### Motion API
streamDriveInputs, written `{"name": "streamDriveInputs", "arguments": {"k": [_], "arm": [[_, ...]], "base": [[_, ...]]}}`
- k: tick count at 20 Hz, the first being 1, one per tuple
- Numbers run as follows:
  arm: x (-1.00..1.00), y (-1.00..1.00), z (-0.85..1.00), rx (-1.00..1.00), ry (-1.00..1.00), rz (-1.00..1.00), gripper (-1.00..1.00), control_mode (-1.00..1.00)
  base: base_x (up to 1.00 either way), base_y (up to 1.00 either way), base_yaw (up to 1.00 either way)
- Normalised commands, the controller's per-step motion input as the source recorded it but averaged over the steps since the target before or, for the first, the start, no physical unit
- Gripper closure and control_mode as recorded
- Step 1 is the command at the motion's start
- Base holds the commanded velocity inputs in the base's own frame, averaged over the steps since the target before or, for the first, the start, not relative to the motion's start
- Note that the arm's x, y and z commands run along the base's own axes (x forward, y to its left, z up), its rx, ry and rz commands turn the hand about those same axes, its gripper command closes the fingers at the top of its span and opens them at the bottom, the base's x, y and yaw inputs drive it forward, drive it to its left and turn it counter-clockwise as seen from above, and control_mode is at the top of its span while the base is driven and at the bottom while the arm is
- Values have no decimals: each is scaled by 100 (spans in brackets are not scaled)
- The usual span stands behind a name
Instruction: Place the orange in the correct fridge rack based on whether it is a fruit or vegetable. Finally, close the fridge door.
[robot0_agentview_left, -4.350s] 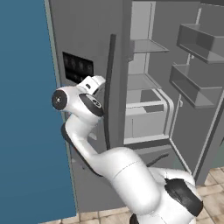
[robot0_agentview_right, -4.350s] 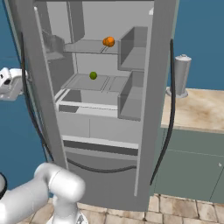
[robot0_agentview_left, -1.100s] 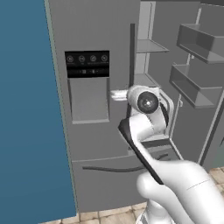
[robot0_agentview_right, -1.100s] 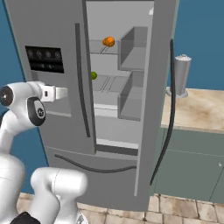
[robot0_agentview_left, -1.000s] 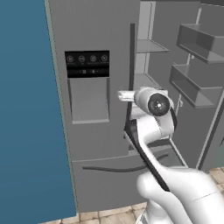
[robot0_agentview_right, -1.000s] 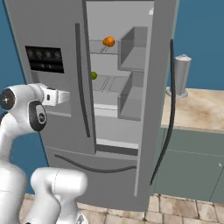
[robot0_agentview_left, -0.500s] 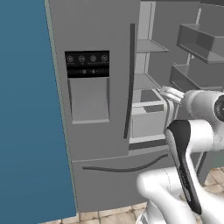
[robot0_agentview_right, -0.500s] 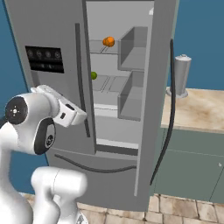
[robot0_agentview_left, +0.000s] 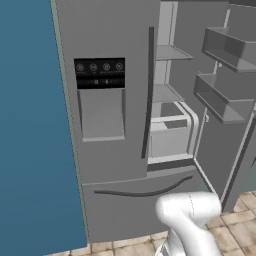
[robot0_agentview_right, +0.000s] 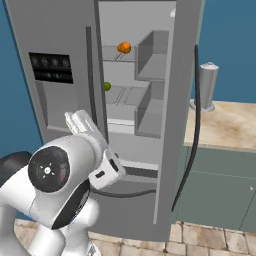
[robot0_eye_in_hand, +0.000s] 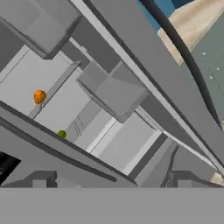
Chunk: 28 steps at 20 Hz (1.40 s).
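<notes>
Your end effector (robot0_agentview_right: 76, 120) stands wide open with nothing in it, low in front of the fridge. The orange (robot0_agentview_right: 123, 47) sits on an upper shelf (robot0_agentview_right: 116, 59), with a green ball (robot0_agentview_right: 107, 86) on the shelf below. The fridge door (robot0_agentview_right: 177, 100) hangs open.

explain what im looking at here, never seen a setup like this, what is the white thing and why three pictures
The white thing is a robot arm on a base that can drive, in a rendered kitchen. Two pictures come from cameras on the base, behind the arm to its left and right. The third comes from a camera on its hand, so it looks tilted. All face a grey fridge with its door open. Inside, an orange sits on a shelf, with a small green ball on the shelf below. The gripper is open and holds nothing.
</notes>
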Motion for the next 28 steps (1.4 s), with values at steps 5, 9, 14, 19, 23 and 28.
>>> {"name": "streamDriveInputs", "arguments": {"k": [5, 9, 14, 19, 23, 28], "arm": [[-56, -100, 0, 30, -8, -1, -100, -100], [-4, -98, -4, 27, -6, 0, -100, -100], [46, -81, -25, 27, -4, 1, -100, -100], [89, -60, -39, 28, -4, 6, -100, -100], [97, -49, -44, 27, -5, 9, -100, -100], [86, -51, -40, 25, -6, 11, -100, -100]], "base": [[0, 0, 0], [0, 0, 0], [0, 0, 0], [0, 0, 0], [0, 0, 0], [0, 0, 0]]}}
